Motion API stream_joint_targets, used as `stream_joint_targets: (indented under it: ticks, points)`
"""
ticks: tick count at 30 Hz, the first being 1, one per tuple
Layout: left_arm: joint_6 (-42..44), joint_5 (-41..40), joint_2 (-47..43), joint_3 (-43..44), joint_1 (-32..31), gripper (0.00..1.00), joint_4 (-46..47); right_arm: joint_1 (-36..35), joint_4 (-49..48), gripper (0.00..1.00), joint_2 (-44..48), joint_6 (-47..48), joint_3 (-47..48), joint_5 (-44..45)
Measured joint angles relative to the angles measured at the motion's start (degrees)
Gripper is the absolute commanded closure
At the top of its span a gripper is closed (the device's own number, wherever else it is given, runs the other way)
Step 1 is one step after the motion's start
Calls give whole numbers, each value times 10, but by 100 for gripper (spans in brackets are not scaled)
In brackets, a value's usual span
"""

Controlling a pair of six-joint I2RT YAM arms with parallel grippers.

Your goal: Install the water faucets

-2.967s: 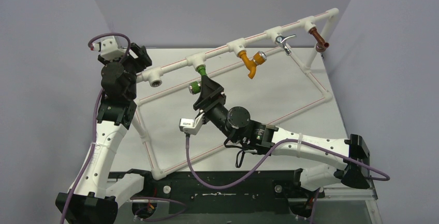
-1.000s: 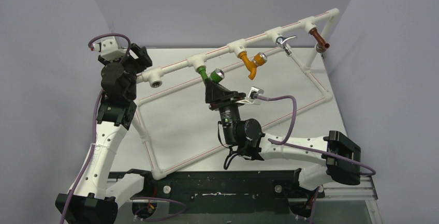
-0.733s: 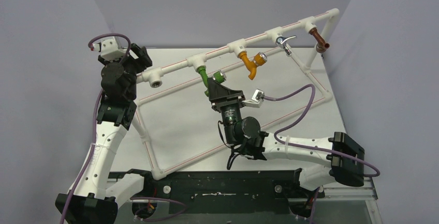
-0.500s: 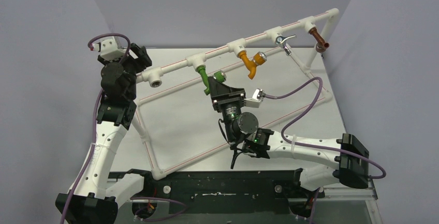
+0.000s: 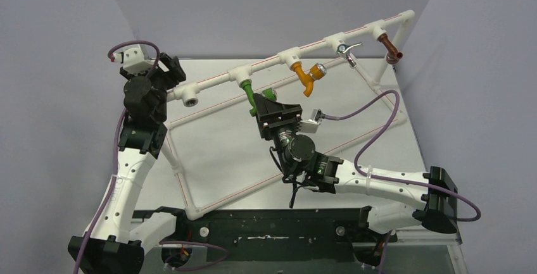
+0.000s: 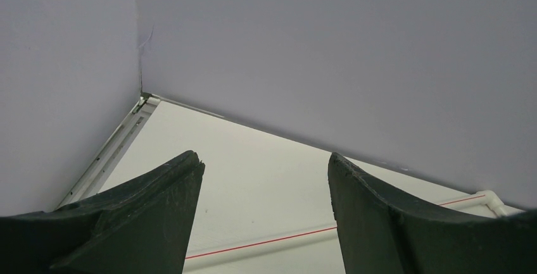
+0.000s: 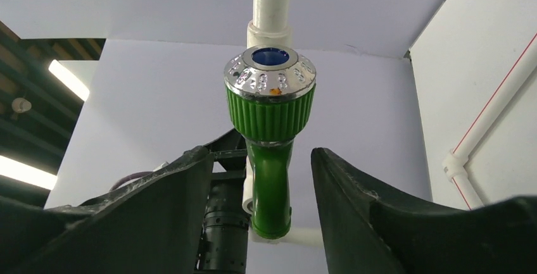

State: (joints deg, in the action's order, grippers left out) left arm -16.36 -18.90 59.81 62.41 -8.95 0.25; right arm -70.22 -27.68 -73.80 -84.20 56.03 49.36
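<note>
Top external view showed the green tap hanging from the white pipe. The right gripper sat around it, hiding part of it. The orange tap hung next along the pipe.

Left wrist view showed the left gripper wide apart and holding nothing.

Right wrist view showed what the top view hid. There were gaps on both sides of the tap, and the fingers were not touching it.

Booth and bench: three-sided enclosure, evenly lit.
Back wall, left wall and right wall: plain pale lavender panels meeting at bare corners. Bench: flat white top with a metal edge strip along its left side. Right wrist view: dark ceiling with two bright strip lights.
</note>
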Motion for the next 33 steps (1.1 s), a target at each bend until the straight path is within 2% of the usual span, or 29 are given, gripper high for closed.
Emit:
stream_joint_targets:
  ticks: [4,10,18,26,33]
  points:
    - [0,0,0,0,0,30,0,-1,16,29,11,2,0,-11]
    - [0,-1,0,0,0,30,0,0,54,23,34,23,0,-25]
    - [0,-1,0,0,0,30,0,0,119,22,81,134,3,-47]
    - [0,-1,1,0,0,30,0,0,163,20,114,333,19,-78]
    - [0,-1,2,1,0,30,0,4,178,22,147,581,35,-165]
